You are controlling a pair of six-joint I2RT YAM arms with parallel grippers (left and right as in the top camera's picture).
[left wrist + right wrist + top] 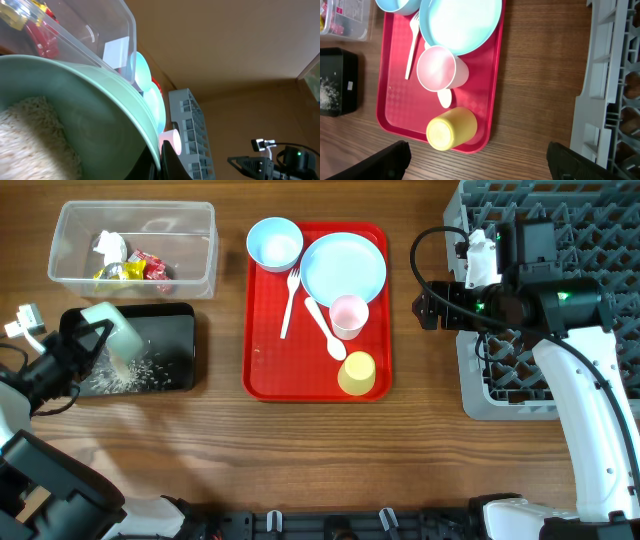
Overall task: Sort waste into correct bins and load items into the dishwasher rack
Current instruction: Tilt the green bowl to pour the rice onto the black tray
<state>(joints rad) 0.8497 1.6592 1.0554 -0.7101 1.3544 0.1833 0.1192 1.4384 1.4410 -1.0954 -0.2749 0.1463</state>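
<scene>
My left gripper (92, 342) is shut on the rim of a pale-green bowl (113, 328), held tilted over the black tray bin (176, 332). Rice grains (125, 373) lie scattered in that tray. The left wrist view shows rice (30, 135) still inside the bowl (95, 110), whose rim is pinched between the fingers (172, 165). The clear tub bin (190, 240) holds tissue (110, 245) and wrappers (140, 270). My right gripper (424, 308) hangs open and empty over bare table between the red tray (262, 370) and the dishwasher rack (500, 395).
On the red tray are a blue bowl (274, 242), a round plate (343, 268), a white fork (290, 302), a spoon (325, 328), a pink cup (349, 316) and a yellow cup (357, 373). The right wrist view shows the yellow cup (451, 129) at the tray's near corner.
</scene>
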